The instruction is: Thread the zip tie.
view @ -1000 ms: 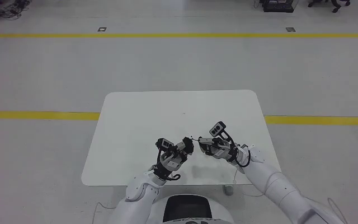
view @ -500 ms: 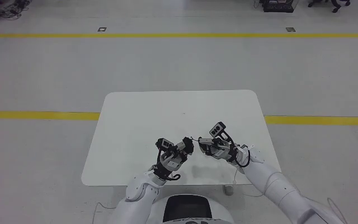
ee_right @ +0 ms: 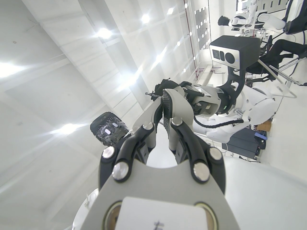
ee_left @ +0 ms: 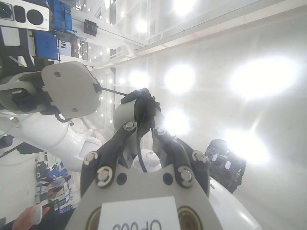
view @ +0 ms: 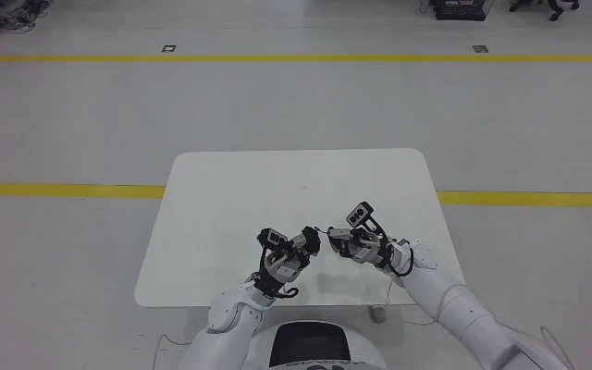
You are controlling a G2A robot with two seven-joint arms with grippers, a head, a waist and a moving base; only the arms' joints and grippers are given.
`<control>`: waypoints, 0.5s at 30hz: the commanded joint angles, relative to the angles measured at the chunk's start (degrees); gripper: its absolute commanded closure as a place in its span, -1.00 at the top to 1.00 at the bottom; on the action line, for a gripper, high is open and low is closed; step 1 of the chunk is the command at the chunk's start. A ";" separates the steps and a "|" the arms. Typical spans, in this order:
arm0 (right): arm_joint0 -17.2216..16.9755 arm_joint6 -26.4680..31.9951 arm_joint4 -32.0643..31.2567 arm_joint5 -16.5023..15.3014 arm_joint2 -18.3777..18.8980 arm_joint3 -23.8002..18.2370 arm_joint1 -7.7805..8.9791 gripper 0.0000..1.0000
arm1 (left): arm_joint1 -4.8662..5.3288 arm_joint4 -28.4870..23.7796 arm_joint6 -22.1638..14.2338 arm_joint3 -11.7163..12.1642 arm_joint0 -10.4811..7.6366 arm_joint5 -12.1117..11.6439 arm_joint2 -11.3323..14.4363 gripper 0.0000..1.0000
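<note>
Zip tie (ee_left: 112, 91) spans the gap between left hand (ee_left: 143, 101) and right hand (ee_right: 163, 96), each clamped on it.

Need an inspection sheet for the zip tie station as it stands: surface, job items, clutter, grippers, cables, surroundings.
surface: white table with rounded corners.
job's things: black zip tie, held in the air; its thin end spans the short gap between the two grippers.
clutter: nothing seen.
grippers: left gripper shut on the zip tie; right gripper shut on its thin end. Tips face each other, close together, above the table's near side.
cables: black cable loops at the wrists, apart from the zip tie.
surroundings: grey floor with yellow lines beyond the table.
</note>
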 commanded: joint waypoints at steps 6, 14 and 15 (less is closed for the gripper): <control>-0.01 0.00 -0.17 0.32 0.06 0.15 0.04 -1.00 | 0.00 0.00 0.00 0.00 0.00 0.00 0.00 -1.00; 0.04 0.00 -0.26 0.55 -0.04 0.51 -0.03 -1.00 | 0.00 0.00 0.00 0.00 0.00 0.00 0.00 -1.00; 0.06 0.00 -0.25 0.57 -0.06 0.59 -0.04 -1.00 | 0.00 0.00 0.00 0.00 0.00 0.00 0.00 -1.00</control>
